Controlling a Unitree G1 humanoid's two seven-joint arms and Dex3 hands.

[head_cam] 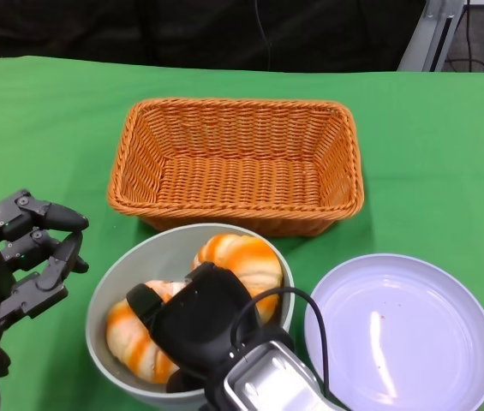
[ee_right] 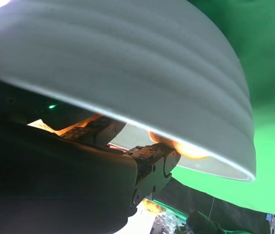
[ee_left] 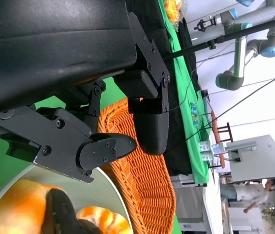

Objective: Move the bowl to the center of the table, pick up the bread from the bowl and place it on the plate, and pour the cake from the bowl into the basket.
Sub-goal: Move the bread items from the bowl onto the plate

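L hand fingers closed, holding nothing, R hand fingers hidden.

A robotics lab: grey industrial robot arms stand beyond the green-clothed table, amid hanging cables.

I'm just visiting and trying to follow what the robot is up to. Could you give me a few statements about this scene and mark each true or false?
1. The basket already has a pastry in it. False: it holds nothing.
2. The right hand reaches into the bowl, over the orange-striped pastries. True.
3. The plate has bread on it. False: it is bare.
4. The left hand grips the bowl's rim. False: it is beside the bowl, holding nothing.
5. The bowl sits between the basket and the robot. True.
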